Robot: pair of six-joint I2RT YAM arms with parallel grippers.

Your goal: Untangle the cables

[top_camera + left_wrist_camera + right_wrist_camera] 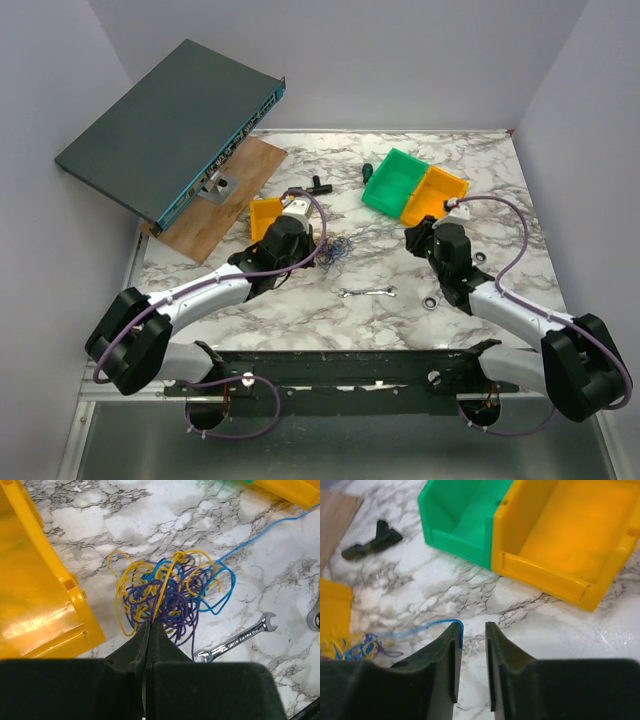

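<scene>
The cables (170, 592) are lying as one knotted clump on the marble table (300, 320), just beside the small yellow bin (35, 595) and near the silver wrench (235, 640), with blue, yellow and purple loops crossing through each other in the wrist view. The left gripper (147, 630) is sitting at the near edge of that clump with its fingers pressed together, and strands are running right into the tips, so it is most likely pinching a few loops there. One blue strand (260, 535) is trailing out of the clump and stretching across the table toward the right arm. The right gripper (473, 630) is hovering near the paired green bin (460, 515) and orange-yellow bin (560, 535) with its jaws slightly parted. The strand's free end is curling against the inner edge of one finger (451, 650), and it does not look clamped. Judging by this, the work is only beginning: a single blue length is pulling clear while the rest is staying bunched, and no cable is lying apart from the others. What is left is nearly everything: getting a firm hold on that blue end, drawing it free while the clump is being anchored, then separating the yellow and purple loops.
</scene>
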